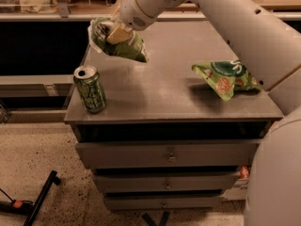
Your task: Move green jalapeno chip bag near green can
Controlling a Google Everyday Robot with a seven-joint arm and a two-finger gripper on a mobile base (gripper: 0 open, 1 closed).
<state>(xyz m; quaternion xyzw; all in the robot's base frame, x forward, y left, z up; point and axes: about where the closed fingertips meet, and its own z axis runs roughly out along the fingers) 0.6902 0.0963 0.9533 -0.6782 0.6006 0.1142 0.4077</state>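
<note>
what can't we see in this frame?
Camera view:
- The gripper, above the table's back-left corner, shut on the green jalapeno chip bag, hides the bag's middle.
- Bag's lower tip touching tabletop or not: angle doesn't show.
- Far side of the green can: turned away.
- Contents of the shut drawers: hidden.
- The black floor tool: cut by left edge.

Desk [160, 91]: grey top, three drawers [141, 153] beneath.
Floor [37, 157]: pale, speckled.
Behind: dim shelf [33, 17].
Pincer [117, 32]: over the desk's left rear, clamping the green jalapeno chip bag [128, 50].
</note>
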